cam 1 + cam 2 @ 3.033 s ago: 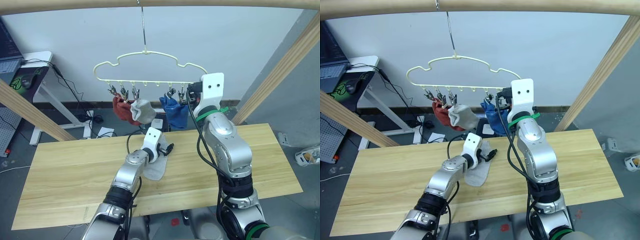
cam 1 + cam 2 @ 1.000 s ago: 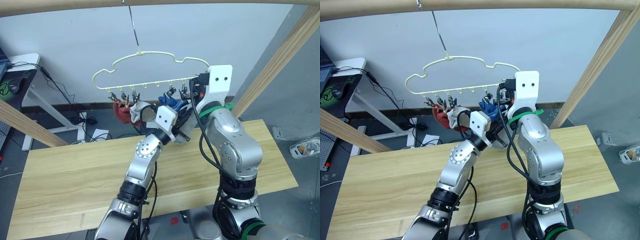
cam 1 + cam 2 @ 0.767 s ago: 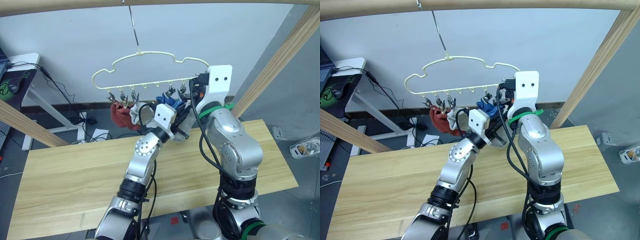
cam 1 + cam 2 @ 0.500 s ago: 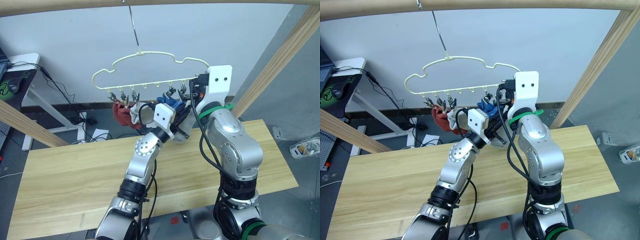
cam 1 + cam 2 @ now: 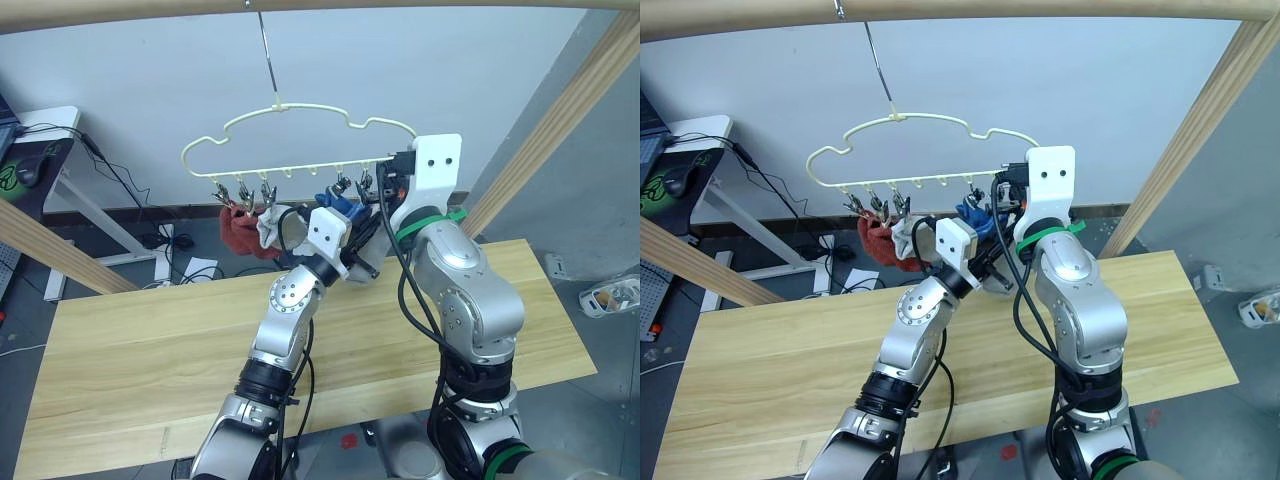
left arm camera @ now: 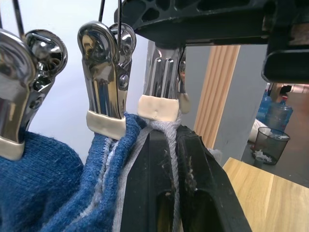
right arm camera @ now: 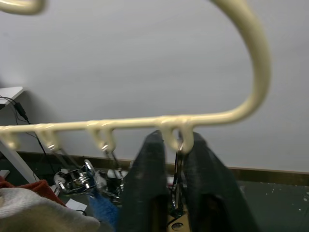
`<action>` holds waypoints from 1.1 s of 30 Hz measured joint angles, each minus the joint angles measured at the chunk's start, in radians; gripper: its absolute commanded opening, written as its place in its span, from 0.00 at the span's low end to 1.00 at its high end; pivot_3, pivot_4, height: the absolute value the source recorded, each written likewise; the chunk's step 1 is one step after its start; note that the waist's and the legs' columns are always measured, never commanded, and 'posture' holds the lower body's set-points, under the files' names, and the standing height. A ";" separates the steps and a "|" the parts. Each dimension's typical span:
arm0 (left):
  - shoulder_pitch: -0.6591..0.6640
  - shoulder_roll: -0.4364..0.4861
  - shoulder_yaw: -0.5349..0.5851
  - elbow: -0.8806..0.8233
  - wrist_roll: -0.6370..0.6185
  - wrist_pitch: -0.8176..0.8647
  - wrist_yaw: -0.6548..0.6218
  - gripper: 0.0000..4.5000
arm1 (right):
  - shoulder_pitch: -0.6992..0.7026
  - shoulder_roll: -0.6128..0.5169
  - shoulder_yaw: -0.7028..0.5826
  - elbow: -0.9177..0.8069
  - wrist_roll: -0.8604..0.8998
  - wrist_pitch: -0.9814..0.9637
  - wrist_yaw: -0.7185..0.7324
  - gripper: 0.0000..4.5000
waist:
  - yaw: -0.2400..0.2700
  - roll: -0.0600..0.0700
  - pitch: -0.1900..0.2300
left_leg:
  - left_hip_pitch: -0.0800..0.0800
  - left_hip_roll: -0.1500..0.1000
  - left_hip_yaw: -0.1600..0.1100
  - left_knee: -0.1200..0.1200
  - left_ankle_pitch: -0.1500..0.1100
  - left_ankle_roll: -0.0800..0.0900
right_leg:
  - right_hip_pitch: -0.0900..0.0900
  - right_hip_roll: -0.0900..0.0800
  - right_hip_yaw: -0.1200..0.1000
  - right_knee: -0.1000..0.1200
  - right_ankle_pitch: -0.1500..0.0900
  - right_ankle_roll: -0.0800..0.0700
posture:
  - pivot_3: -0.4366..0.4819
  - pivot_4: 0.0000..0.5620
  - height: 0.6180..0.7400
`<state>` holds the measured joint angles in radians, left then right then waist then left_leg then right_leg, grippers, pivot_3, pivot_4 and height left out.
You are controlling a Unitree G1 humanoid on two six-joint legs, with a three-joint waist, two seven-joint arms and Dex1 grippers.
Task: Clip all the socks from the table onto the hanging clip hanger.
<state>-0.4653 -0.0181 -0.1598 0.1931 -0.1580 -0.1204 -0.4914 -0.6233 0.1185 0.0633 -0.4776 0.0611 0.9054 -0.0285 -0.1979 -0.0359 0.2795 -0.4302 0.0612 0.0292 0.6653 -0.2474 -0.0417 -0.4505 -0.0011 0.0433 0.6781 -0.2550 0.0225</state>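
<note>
The pale yellow clip hanger (image 5: 283, 103) hangs from the pole over the table (image 5: 150, 340). A rust red sock (image 5: 237, 228), a light grey sock (image 5: 268, 232) and blue socks (image 5: 333, 205) hang from its clips. My left gripper (image 6: 171, 137) is raised under the hanger's right end, shut on another light grey sock (image 6: 166, 126). That sock's edge sits in a metal clip (image 6: 159, 87), right beside a clipped blue sock (image 6: 43, 183). My right gripper (image 7: 175, 137) is at the same clip from above, its fingers slightly apart with the clip's thin wire between them.
A thick wooden pole (image 5: 300, 8) runs across the top, with slanted wooden beams on the left (image 5: 60, 245) and right (image 5: 560, 120). A white desk (image 5: 60, 125) and floor cables lie beyond the table's far left.
My left gripper lifted the grey sock off the table up to the hanger's right clip. In the last half second my right gripper's fingers parted slightly and the hanger swung a little left.
</note>
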 measured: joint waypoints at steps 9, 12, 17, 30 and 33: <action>-0.006 -0.003 0.008 -0.005 0.001 0.000 0.004 0.00 | 0.006 -0.016 -0.001 0.000 -0.001 0.000 0.000 0.60 | 0.001 0.000 0.000 | 0.000 0.000 0.000 0.000 0.000 0.000 | 0.000 0.000 0.000 0.000 0.000 0.000 | 0.16 0.48 1.00; -0.006 0.002 0.009 -0.005 0.001 0.003 -0.002 0.17 | 0.006 -0.026 -0.002 0.000 -0.001 -0.003 0.001 0.61 | 0.001 0.000 0.000 | 0.000 0.000 0.000 0.000 0.000 0.000 | 0.000 0.000 0.000 0.000 0.000 0.000 | 0.16 0.47 1.00; 0.009 0.036 0.003 -0.025 0.000 0.032 -0.031 0.48 | 0.015 -0.051 -0.007 -0.020 0.001 -0.005 0.007 0.61 | 0.000 0.000 0.000 | 0.000 0.000 0.000 0.000 0.000 0.000 | 0.000 0.000 0.000 0.000 0.000 0.000 | 0.16 0.45 1.00; 0.336 0.426 0.085 -0.425 -0.132 0.328 -0.206 1.00 | 0.140 -0.247 -0.056 -0.123 0.058 -0.024 0.141 0.61 | 0.001 0.001 -0.001 | 0.002 0.002 0.000 0.000 0.000 -0.001 | 0.000 -0.001 0.000 0.002 0.000 0.000 | 0.22 0.39 1.00; 0.414 0.541 0.180 -0.509 -0.172 0.397 -0.232 1.00 | 0.187 -0.361 -0.082 -0.141 0.115 -0.023 0.253 0.61 | 0.004 0.000 -0.002 | 0.002 0.001 0.000 0.000 0.001 -0.001 | 0.001 -0.001 0.000 0.002 0.000 0.000 | 0.26 0.36 1.00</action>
<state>-0.0515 0.5229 0.0206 -0.3155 -0.3305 0.2767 -0.7230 -0.4365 -0.2429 -0.0184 -0.6182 0.1757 0.8829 0.2249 -0.1935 -0.0358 0.2777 -0.4277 0.0624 0.0291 0.6657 -0.2467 -0.0427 -0.4498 -0.0023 0.0432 0.6804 -0.2550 0.0225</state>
